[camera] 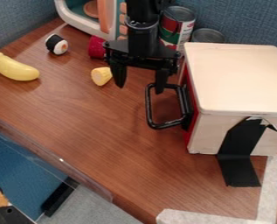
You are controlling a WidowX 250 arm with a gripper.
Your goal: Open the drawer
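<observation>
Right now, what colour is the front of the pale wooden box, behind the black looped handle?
Red; that front shows best in the camera view.

So the box (237, 78) at right is pale cream, with a red drawer (193, 124) and a black handle (148, 105). Gripper (140, 89) up top is black too. Table (105, 140) is reddish brown with streaky wood grain, banana (16, 69) at left is plain old yellow, and the wall (245, 17) at upper right is kinda flecked blue.
</observation>
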